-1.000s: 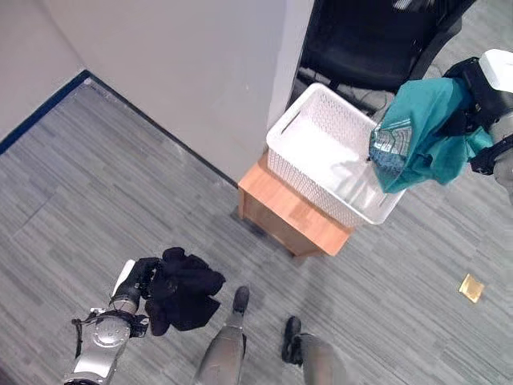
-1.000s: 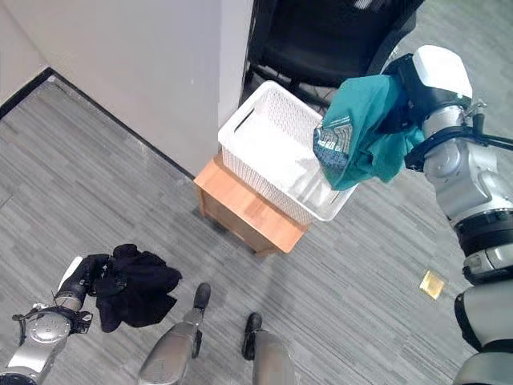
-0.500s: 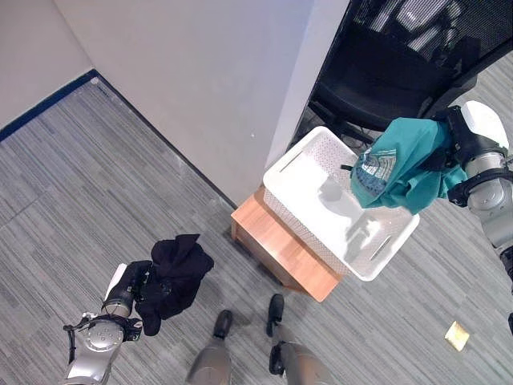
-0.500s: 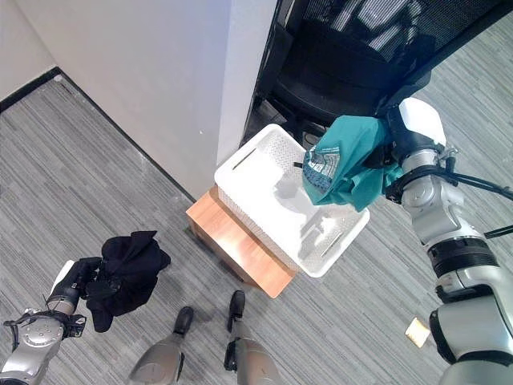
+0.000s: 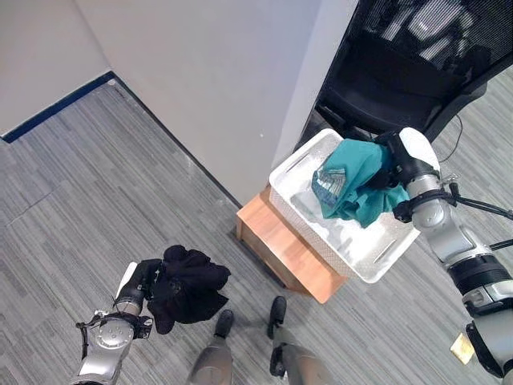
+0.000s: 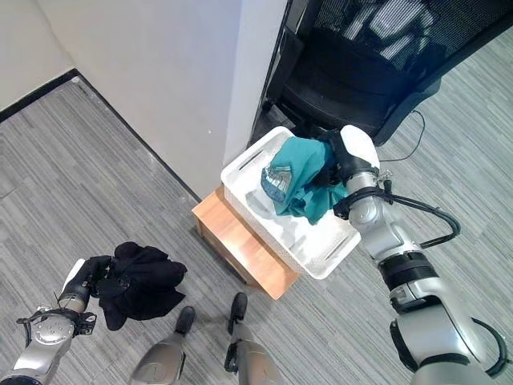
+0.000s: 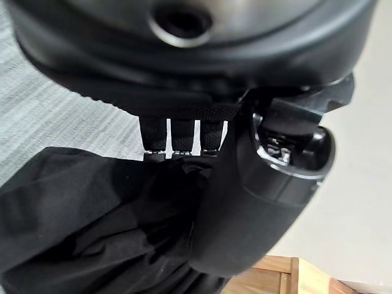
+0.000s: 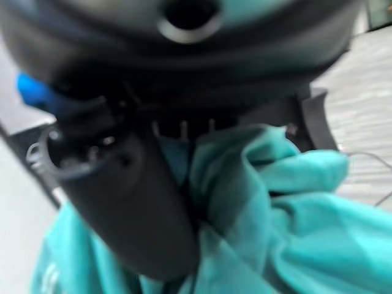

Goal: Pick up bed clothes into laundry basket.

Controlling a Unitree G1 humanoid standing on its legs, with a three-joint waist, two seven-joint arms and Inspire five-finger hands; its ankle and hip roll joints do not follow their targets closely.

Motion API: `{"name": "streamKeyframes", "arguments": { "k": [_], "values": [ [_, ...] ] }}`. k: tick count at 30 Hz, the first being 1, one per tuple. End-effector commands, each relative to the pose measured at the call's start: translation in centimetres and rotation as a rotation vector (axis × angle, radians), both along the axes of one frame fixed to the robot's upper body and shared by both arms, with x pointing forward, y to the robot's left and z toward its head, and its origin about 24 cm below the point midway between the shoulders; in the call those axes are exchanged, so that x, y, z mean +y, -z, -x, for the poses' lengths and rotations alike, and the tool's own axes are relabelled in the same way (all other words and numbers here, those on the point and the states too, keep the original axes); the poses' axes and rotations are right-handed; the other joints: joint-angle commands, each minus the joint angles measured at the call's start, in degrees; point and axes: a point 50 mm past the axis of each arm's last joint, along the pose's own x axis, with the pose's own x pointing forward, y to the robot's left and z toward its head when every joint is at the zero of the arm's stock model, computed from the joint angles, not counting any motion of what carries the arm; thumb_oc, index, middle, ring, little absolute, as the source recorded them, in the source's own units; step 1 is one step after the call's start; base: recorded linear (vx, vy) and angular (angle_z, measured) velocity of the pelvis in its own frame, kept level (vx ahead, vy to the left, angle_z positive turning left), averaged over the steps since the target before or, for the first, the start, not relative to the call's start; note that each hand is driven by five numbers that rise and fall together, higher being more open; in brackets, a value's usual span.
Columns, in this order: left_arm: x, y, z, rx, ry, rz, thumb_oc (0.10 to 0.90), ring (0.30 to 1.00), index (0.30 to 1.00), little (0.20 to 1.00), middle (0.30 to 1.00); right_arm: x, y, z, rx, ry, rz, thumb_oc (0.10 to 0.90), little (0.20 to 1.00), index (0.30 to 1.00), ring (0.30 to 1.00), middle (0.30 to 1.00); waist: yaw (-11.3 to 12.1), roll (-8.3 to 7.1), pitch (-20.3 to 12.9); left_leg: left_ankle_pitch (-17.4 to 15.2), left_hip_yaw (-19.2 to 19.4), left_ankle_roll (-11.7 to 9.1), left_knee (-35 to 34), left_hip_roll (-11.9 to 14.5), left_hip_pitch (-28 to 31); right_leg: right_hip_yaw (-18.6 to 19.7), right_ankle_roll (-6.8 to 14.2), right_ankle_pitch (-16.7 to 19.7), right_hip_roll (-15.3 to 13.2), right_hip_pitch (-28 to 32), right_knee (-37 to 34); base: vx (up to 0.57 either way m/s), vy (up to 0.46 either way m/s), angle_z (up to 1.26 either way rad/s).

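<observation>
wooden stand (image 5: 290,251) on floor (image 5: 96,184), basket (image 5: 370,255) atop

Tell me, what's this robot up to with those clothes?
It is gathering clothes into a white laundry basket that sits on a small wooden stand. Its right hand grips a teal garment and holds it in the basket. Its left hand clutches a bunched black garment in the air above the grey floor, well away from the basket. A black office chair stands behind.
</observation>
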Motion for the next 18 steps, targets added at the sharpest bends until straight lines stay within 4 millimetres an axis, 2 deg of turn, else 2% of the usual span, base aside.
{"name": "streamKeyframes", "arguments": {
  "k": [1,3,4,5,6,11,18],
  "values": [
    [-0.3,-1.9,-1.3,-0.091,0.066,-0.053,0.400,0.300,0.300,0.300,0.300,-2.0,-4.5,0.0,-0.159,0.073,0.039,0.400,0.300,0.300,0.300,0.300,-0.4,1.88,-4.4,3.0,-0.8,-1.8,-4.8,4.0,-2.9,-1.1,5.7,-11.3,-1.6,4.5,0.3,0.00,0.000,0.00],
    [-0.3,-1.9,-1.3,-0.091,0.062,-0.051,0.400,0.300,0.300,0.300,0.300,-2.1,-4.5,-0.1,-0.157,0.081,0.034,0.400,0.300,0.300,0.300,0.300,-0.4,2.01,-4.4,3.3,-0.7,-1.8,-4.8,3.9,-3.7,-0.9,5.7,-11.2,-1.6,3.7,0.3,0.00,0.000,0.00],
    [-0.3,-1.9,-1.2,-0.092,0.064,-0.052,0.400,0.300,0.300,0.300,0.300,-2.1,-4.5,-0.2,-0.153,0.082,0.025,0.527,0.491,0.491,0.491,0.491,-0.4,2.14,-4.4,3.5,-0.5,-1.8,-4.8,3.9,-4.1,-0.6,5.7,-11.2,-1.6,3.5,0.3,0.00,0.008,-0.04],
    [-0.3,-1.9,-1.2,-0.092,0.064,-0.052,0.400,0.300,0.300,0.300,0.300,-2.1,-4.5,-0.2,-0.153,0.082,0.025,0.696,0.745,0.745,0.745,0.745,-0.4,2.13,-4.5,3.5,-0.5,-1.8,-4.8,3.9,-4.2,-0.6,5.7,-11.2,-1.6,3.4,0.3,0.01,0.008,-0.06],
    [-0.2,-1.7,-1.2,-0.086,0.060,-0.052,0.400,0.300,0.300,0.300,0.300,-1.9,-4.5,-0.3,-0.150,0.078,0.019,0.800,0.900,0.900,0.900,0.900,-0.4,2.22,-4.5,3.5,-0.4,-1.8,-4.8,3.9,-4.3,-0.4,5.7,-11.2,-1.5,3.3,0.3,0.01,0.007,-0.05],
    [-0.1,-1.6,-1.0,-0.079,0.056,-0.055,0.400,0.300,0.300,0.300,0.300,-1.5,-4.7,-0.8,-0.142,0.067,0.028,0.800,0.900,0.900,0.900,0.900,-0.2,2.73,-4.5,3.6,-0.1,-1.9,-4.8,3.8,-4.6,-0.2,5.6,-11.1,-1.4,2.9,0.3,0.02,0.007,-0.06],
    [-0.1,-1.2,-0.7,-0.071,0.047,-0.048,0.400,0.300,0.300,0.300,0.300,-0.9,-7.0,-1.3,-0.200,0.061,0.046,0.800,0.900,0.900,0.900,0.900,0.4,2.98,-4.6,4.0,0.0,-2.2,-4.8,3.9,-5.2,-0.5,5.5,-11.3,-1.2,2.6,0.3,0.00,0.000,0.00]
  ]
}}
